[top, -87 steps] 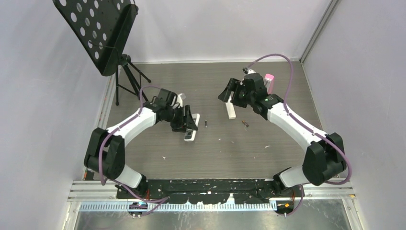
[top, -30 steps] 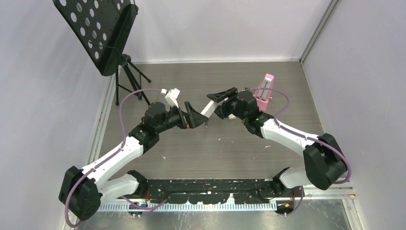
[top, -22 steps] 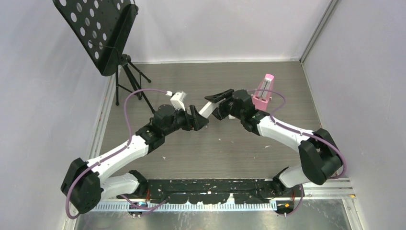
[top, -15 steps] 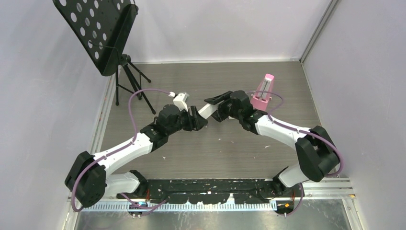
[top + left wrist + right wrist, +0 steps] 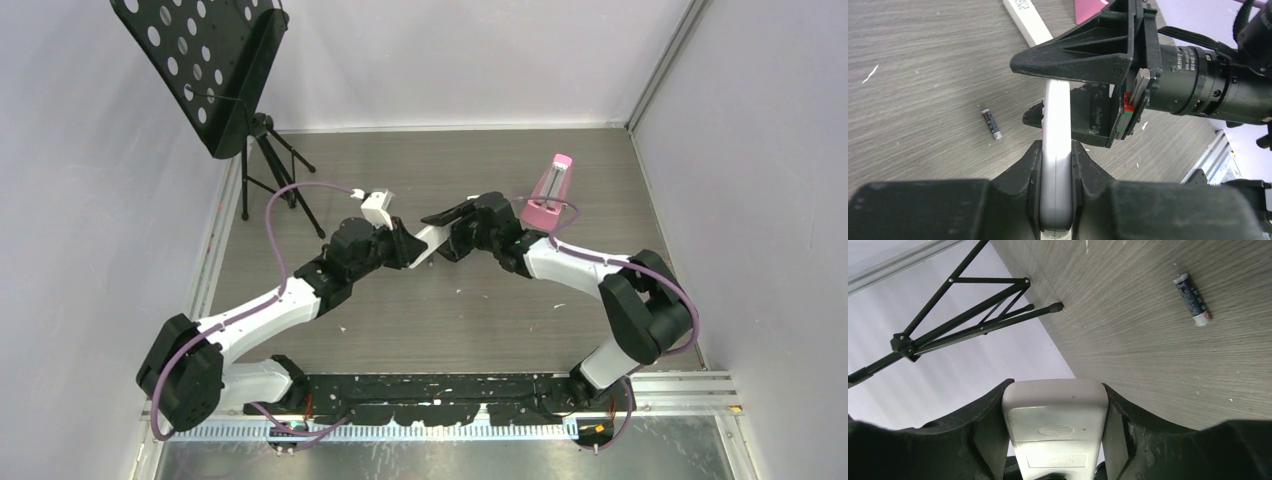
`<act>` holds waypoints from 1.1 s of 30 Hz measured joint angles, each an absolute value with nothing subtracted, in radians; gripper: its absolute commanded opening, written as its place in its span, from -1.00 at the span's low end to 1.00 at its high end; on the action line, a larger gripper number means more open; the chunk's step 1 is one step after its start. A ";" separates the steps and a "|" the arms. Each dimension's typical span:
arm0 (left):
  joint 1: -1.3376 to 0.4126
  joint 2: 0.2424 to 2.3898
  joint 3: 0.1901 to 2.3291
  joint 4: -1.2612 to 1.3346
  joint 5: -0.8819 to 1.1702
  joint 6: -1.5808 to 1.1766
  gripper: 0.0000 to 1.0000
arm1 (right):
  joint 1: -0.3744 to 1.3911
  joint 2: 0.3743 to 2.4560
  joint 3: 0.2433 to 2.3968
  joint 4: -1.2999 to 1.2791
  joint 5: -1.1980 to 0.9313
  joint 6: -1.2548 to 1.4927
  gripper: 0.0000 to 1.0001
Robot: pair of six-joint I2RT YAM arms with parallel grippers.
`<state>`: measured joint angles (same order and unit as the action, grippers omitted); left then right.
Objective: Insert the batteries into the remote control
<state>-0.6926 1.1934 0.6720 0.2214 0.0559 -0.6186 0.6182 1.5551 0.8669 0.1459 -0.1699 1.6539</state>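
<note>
Two pincers are closed on one thing: the remote control is held between them in the air, above the middle of the desk. The left pincer is pressed on the two broad faces of the near end, so that in the left wrist view the remote control is seen edge-on between its fingers. The right pincer is clamped on the two narrow sides of the other end, and in the right wrist view the white back is turned to the camera. One battery is seen lying flat on the desk below, apart from both pincers; whether the battery in the right wrist view is the same one cannot be told. A long white bar lies on the desk farther back, near a pink metronome. A music stand is placed at the far left corner.
</note>
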 measured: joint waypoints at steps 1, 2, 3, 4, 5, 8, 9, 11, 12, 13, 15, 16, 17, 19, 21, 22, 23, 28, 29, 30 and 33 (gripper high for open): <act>-0.693 1.197 0.671 0.216 0.054 -0.617 -1.00 | 0.618 1.565 0.867 0.149 -0.177 1.655 0.10; -0.693 1.203 0.671 0.209 0.053 -0.618 -1.00 | 0.616 1.575 0.867 0.151 -0.183 1.656 0.24; -0.692 1.209 0.671 0.207 0.055 -0.621 -1.00 | 0.612 1.581 0.867 0.152 -0.188 1.654 0.39; -0.692 1.215 0.672 0.205 0.061 -0.622 -1.00 | 0.608 1.584 0.867 0.152 -0.193 1.648 0.50; -0.692 1.219 0.673 0.202 0.065 -0.624 -1.00 | 0.600 1.585 0.867 0.151 -0.202 1.625 0.58; -0.686 1.234 0.715 0.137 0.096 -0.628 -1.00 | 0.577 1.584 0.867 0.163 -0.244 1.530 0.69; -0.679 1.239 0.733 0.112 0.113 -0.627 -1.00 | 0.563 1.581 0.867 0.165 -0.265 1.483 0.70; -0.656 1.247 0.760 0.076 0.176 -0.624 -1.00 | 0.531 1.566 0.867 0.157 -0.305 1.392 0.70; -0.639 1.251 0.771 0.065 0.214 -0.624 -1.00 | 0.515 1.551 0.867 0.147 -0.326 1.347 0.70; -0.612 1.256 0.781 0.054 0.269 -0.627 -1.00 | 0.503 1.534 0.867 0.138 -0.344 1.304 0.70; -0.549 1.264 0.793 0.041 0.383 -0.629 -1.00 | 0.483 1.480 0.852 0.136 -0.381 1.216 0.70; -0.518 1.268 0.795 0.030 0.435 -0.631 -1.00 | 0.475 1.444 0.839 0.142 -0.400 1.172 0.70; -0.491 1.274 0.795 0.020 0.488 -0.637 -1.00 | 0.470 1.406 0.822 0.150 -0.422 1.132 0.70; -0.443 1.282 0.795 0.004 0.581 -0.651 -1.00 | 0.469 1.330 0.792 0.167 -0.475 1.048 0.70; -0.408 1.283 0.794 0.006 0.669 -0.671 -1.00 | 0.471 1.275 0.773 0.181 -0.526 0.989 0.68; -0.399 1.279 0.794 0.014 0.711 -0.679 -1.00 | 0.472 1.254 0.765 0.192 -0.551 0.969 0.65; -0.393 1.274 0.794 0.021 0.756 -0.687 -1.00 | 0.474 1.241 0.757 0.213 -0.580 0.951 0.62; -0.378 1.233 0.786 0.025 0.849 -0.703 -1.00 | 0.476 1.231 0.753 0.204 -0.632 0.885 0.43; -0.369 1.225 0.781 0.028 0.870 -0.710 -1.00 | 0.476 1.226 0.753 0.196 -0.632 0.872 0.35; -0.364 1.218 0.778 0.035 0.892 -0.722 -1.00 | 0.476 1.221 0.753 0.183 -0.633 0.857 0.29; -0.356 1.202 0.775 0.080 0.960 -0.762 -1.00 | 0.476 1.209 0.753 0.152 -0.641 0.816 0.24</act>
<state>-0.3561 1.2018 0.7753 0.0799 0.9604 -0.7620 0.4759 1.2095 0.7532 0.1524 -0.6407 0.8162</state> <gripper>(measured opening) 0.210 0.646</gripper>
